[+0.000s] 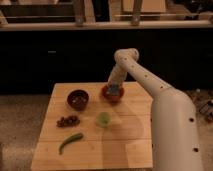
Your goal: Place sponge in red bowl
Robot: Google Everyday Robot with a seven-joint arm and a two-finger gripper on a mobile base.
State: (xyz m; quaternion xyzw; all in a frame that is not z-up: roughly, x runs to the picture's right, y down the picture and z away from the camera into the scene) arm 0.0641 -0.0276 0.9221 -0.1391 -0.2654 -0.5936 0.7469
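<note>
— Where is the gripper [115, 88]?
— At the far side of the wooden table [125, 145], right over the red bowl [112, 94]. The sponge [116, 90] seems to sit in that bowl, though I cannot be sure.
— And left of it?
— The other bowl [78, 99]. Nearer lie the grapes [68, 120], with the round fruit [103, 119] to their right. The pepper [70, 142] lies nearest.

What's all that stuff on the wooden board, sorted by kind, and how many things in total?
Bowls: 2, the red bowl under the pincer and the maroon bowl
Sponges: 1, the sponge, light blue, at the red bowl
Round green fruit: 1
Dark grape bunches: 1
Green peppers: 1
Total: 6
</note>
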